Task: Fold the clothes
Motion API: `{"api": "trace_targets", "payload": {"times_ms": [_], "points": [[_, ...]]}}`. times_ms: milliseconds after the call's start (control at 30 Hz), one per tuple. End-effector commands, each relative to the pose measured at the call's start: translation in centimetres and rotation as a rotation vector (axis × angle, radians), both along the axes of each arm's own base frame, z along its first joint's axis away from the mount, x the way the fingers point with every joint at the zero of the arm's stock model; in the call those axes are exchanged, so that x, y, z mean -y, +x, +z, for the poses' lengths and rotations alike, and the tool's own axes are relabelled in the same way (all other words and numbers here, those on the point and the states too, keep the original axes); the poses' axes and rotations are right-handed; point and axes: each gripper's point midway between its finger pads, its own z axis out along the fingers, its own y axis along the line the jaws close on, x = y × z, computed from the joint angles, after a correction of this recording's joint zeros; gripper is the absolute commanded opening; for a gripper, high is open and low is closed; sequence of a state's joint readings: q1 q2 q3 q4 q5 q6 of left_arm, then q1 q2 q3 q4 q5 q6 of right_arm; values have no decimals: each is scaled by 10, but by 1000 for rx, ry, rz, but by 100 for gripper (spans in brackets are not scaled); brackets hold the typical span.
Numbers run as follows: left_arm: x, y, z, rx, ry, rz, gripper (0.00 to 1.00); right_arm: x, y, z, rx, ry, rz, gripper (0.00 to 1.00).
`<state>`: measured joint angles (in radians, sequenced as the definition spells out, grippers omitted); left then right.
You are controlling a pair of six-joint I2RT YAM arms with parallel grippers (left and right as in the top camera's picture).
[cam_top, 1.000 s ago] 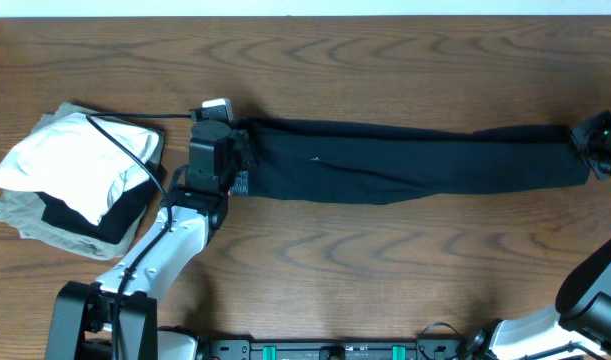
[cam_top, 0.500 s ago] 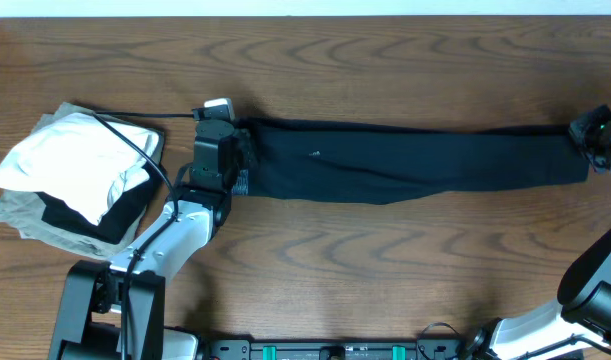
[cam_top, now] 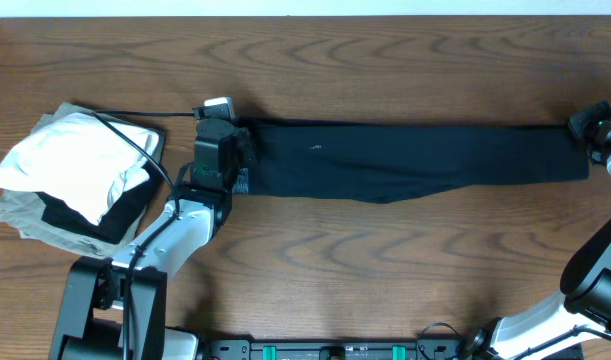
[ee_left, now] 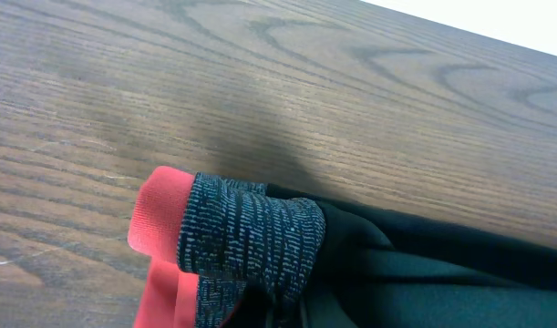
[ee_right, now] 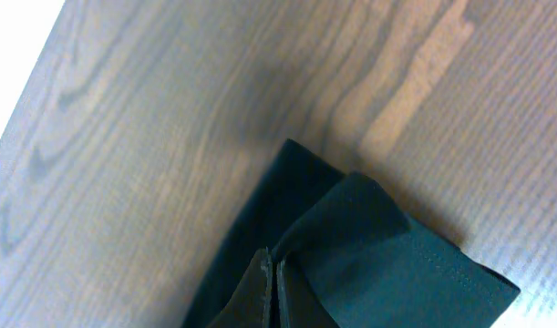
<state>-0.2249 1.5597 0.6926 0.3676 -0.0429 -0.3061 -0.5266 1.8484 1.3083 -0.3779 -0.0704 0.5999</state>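
Your right claw [ee_right: 274,278] pinches the hem of the pants [cam_top: 405,160], which lie stretched along the bench [cam_top: 385,280], likely to smooth them for folding. Your left claw [cam_top: 233,150] sits at the waistband [ee_left: 251,246]; its grip is hidden, so I cannot tell

The brown wood-grain table [cam_top: 385,280] is showing a smooth, semi-matt finish with a faint sheen. The long black cloth garment [cam_top: 405,160] is reading matt, soft and lightly creased. Its grey-flecked knit waistband [ee_left: 251,241] is looking coarser; the coral inner lining [ee_left: 159,219] is looking smooth. The folded white, black and beige cloth pile [cam_top: 75,180] is looking matt.
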Motion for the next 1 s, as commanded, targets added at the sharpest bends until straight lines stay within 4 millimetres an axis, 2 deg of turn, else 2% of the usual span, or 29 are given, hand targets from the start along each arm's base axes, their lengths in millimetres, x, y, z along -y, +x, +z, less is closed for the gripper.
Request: {"api": "trace_targets", "payload": {"times_ms": [0,67,133,167,200,233,300,333,467,667,833,967], "points": [[-8,8,3,20,37,25,6,-2,13,8,28,-22,-15,1],[-7,10,3,24,36,25,6,-1,16,10,44,-30,-12,2],[-7,11,4,34,34,25,6,-1,19,13,56,-36,-9,18],[-7,11,5,37,33,26,6,-1,20,13,60,-39,-7,36],[-7,12,6,40,32,26,17,-2,22,14,65,-42,-6,51],[-7,12,6,43,31,26,36,-3,23,15,69,-44,-3,67],[-7,12,6,42,31,26,53,-4,24,16,73,-45,1,94],[-7,12,6,42,31,26,61,-5,25,16,73,-46,3,99],[-7,12,6,42,31,26,74,-8,23,13,58,-35,9,99],[-7,12,6,41,32,26,86,-15,17,6,8,-45,75,99],[-7,10,2,25,36,25,90,-18,11,0,-43,-74,153,99],[-10,0,-12,-44,55,19,91,-17,4,-3,-67,-86,232,99]]}}
